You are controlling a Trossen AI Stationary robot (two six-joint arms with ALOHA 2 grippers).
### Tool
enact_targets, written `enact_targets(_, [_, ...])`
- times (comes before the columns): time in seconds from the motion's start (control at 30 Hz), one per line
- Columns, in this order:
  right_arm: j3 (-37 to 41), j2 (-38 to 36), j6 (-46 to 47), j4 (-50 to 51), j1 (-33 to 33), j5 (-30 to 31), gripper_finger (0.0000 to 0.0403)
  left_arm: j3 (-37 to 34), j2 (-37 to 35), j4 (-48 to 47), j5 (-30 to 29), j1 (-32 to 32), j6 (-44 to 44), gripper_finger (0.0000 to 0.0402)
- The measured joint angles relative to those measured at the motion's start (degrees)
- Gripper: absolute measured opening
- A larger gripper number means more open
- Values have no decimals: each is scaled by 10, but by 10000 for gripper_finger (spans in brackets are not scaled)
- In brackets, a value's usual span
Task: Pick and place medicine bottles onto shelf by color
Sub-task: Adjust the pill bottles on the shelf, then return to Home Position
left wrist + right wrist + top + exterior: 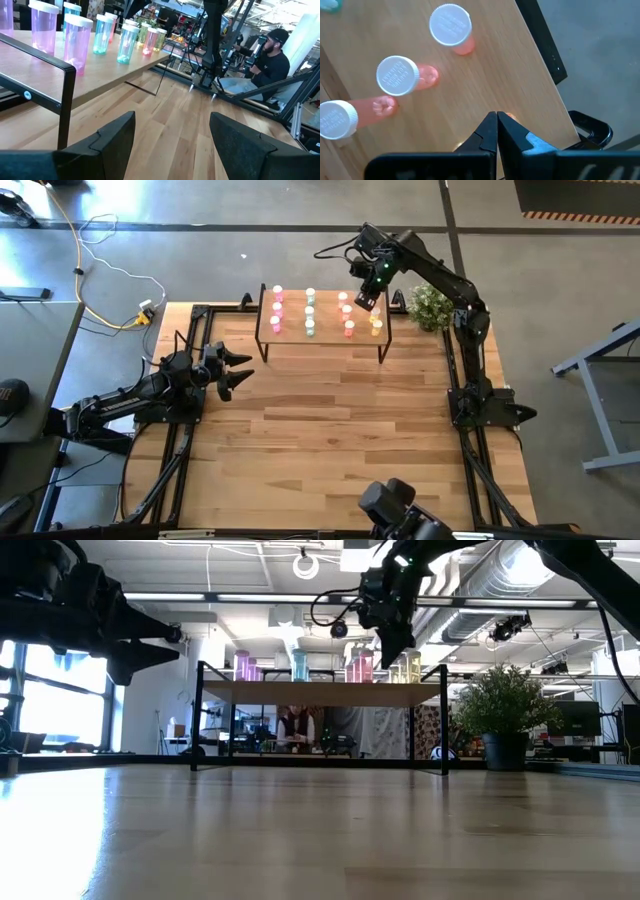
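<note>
**Twelve or so bottles on the shelf, sorted in colour columns**

Four columns of medicine bottles stand on the shelf [322, 340], a light-wood board on thin black legs at the far side of the tabletop [340, 430]. Reading left to right in the high view: pink bottles [277, 309], green bottles [309, 313], red-orange bottles [347, 314], and yellow bottles [376, 326] at the right end. No bottle is visible on the bare tabletop, so the sorting appears complete or very nearly so; at most a retreat of the arms seems left.

Left: the left gripper [236, 371] hangs over the table's left side, well apart from the shelf and pointing towards it. Its fingers [239, 137] are spread wide with nothing between them; the left wrist view looks past them to the shelf edge and the pink and green bottles upon it.

Right: the right gripper [366, 298] hovers above the shelf's right end, over the red-orange and yellow columns. Its fingers [485, 131] are pressed together and carry nothing. In the right wrist view three red-orange bottles with white caps [396, 75] stand upright on the board beside the fingertips, near but not touching them.

A potted plant [430, 307] sits just right of the shelf. A person [267, 60] sits beyond the table.
</note>
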State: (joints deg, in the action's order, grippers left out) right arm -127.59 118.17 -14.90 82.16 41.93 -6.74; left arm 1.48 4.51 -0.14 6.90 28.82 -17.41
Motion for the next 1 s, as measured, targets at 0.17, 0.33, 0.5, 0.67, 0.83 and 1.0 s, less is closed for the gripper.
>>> enact_targets(0.17, [0, 0, 9, 6, 0, 4, 0, 0, 0, 0, 0, 0, 0, 245])
enact_targets(0.33, [0, 0, 13, 11, 0, 24, 0, 0, 0, 0, 0, 0, 0, 245])
enact_targets(0.5, [0, 0, 5, 7, -5, 16, 0, 0, 0, 0, 0, 0, 0, 245])
enact_targets(0.67, [-16, -3, 1, 8, -13, 7, 0, 0, 0, 0, 0, 0, 0, 245])
enact_targets(0.83, [-44, -30, -12, -12, -21, -40, 0, 0, 0, 0, 0, 0, 0, 245])
enact_targets(1.0, [-9, -96, -16, -44, -30, -85, 0, 0, 0, 0, 0, 0, 0, 245])
